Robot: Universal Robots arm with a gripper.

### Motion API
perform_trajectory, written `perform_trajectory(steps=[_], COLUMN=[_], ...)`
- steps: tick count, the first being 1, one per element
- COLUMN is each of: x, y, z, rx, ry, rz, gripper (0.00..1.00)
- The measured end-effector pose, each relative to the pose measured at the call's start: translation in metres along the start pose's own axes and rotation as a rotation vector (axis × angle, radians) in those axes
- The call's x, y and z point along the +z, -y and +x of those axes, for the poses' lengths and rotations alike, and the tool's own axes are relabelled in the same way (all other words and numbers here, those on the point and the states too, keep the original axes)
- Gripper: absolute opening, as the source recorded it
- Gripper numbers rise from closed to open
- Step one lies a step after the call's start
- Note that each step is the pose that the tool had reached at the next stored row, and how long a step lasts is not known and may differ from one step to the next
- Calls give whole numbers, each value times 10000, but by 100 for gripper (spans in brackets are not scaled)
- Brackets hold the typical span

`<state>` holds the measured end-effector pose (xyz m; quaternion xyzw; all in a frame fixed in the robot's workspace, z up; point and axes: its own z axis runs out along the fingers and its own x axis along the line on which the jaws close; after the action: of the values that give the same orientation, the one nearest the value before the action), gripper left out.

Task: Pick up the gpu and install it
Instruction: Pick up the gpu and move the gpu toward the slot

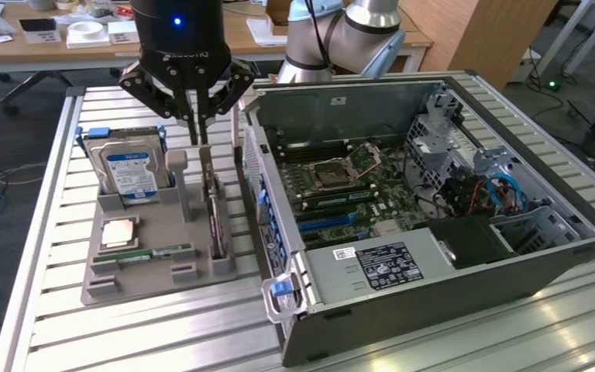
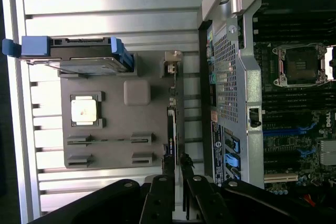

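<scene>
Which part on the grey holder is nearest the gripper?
The gpu, the thin dark card standing on edge beside the case, right below the gripper; the hard drive, CPU and RAM are farther away.

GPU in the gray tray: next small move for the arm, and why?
Probably a short, straight descent. The gripper hangs right over the gpu, which stands on edge in its slot at the side of the gray tray nearest the computer case. The wrist view has the card in line with the gripper, so no sideways correction looks needed.
</scene>
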<state>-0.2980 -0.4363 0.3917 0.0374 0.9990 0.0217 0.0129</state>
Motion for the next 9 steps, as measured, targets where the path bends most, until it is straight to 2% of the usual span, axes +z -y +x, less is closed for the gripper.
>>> perform_trajectory(steps=[1, 4, 5, 6, 9], x=[0, 0, 0, 0, 0], y=[0, 0, 0, 0, 0], z=[0, 0, 0, 0, 0], rx=[0, 0, 0, 0, 0], ry=[1, 1, 1, 1, 1], rz=[0, 0, 0, 0, 0], gripper=[17, 35, 35, 42, 42])
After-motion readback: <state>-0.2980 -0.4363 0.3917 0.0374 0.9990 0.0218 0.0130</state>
